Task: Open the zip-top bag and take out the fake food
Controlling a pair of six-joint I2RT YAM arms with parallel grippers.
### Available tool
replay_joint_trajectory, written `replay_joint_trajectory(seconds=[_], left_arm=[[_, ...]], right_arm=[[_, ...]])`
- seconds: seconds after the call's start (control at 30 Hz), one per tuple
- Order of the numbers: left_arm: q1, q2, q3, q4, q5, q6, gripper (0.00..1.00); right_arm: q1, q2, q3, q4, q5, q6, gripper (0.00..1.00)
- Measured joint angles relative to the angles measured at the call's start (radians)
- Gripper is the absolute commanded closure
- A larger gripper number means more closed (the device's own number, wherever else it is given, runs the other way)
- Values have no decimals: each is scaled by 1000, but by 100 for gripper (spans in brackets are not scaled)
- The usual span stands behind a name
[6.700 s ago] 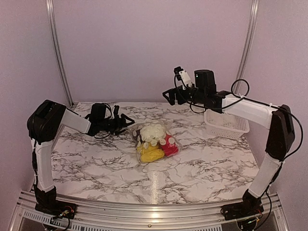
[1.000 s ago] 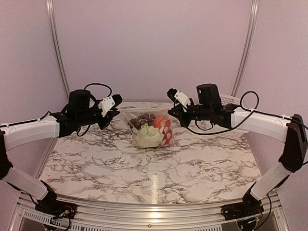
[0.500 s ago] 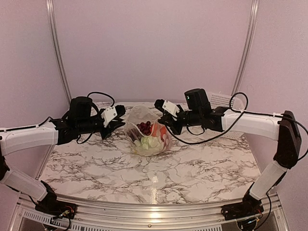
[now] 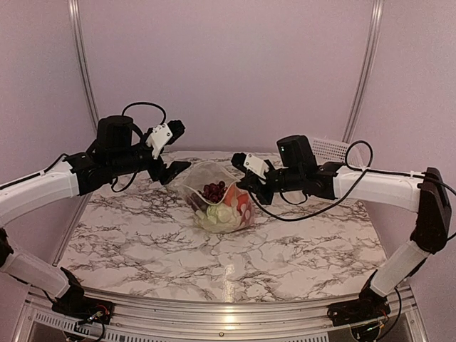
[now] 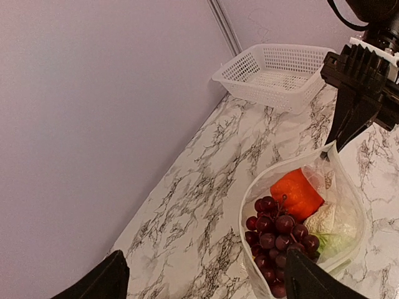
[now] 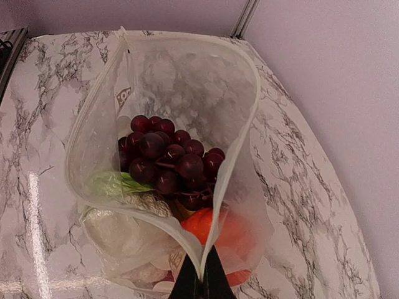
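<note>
The clear zip-top bag [image 4: 206, 175] stands on the marble table with its mouth spread wide. My right gripper [image 4: 242, 185] is shut on the bag's right rim corner, which the right wrist view shows pinched between the fingertips of that gripper [image 6: 201, 281]. Inside lies the fake food: dark purple grapes [image 6: 168, 161], an orange-red piece [image 6: 212, 228], a greenish leaf [image 6: 115, 184] and a cream lumpy piece [image 6: 118, 232]. My left gripper [image 4: 178, 148] hangs open just left of and above the bag, holding nothing. From the left wrist, the bag [image 5: 341, 182] and grapes [image 5: 278, 235] sit beside the right-hand finger [image 5: 312, 283].
A white lattice basket [image 4: 329, 149] stands at the back right near the wall, also seen in the left wrist view as the basket [image 5: 274, 75]. The purple wall runs close behind the bag. Marble tabletop [image 4: 228, 263] stretches in front of the bag.
My left gripper has let go of the bag's left rim, opened wide and lifted up and back. The right gripper keeps its pinch; the bag's mouth stays open.
</note>
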Motion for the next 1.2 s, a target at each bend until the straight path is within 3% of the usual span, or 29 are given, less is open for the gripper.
replay_joint_trajectory(seconds=[0.27,0.8,1.03,1.1,1.2], left_arm=[[-2,128,214,-119,46,45,28],[-57,362,411,-261,132,204,57],[-75,427,443,-281,122,258,85],[-76,431,443,-282,121,261,97],[-76,426,427,-259,123,249,100]], right_arm=[[2,-30,-35,2,-1,6,100],[5,-36,-44,3,-3,24,100],[5,-36,-44,3,-4,28,100],[5,-36,-44,5,-3,31,100],[5,-36,-44,12,3,40,100]])
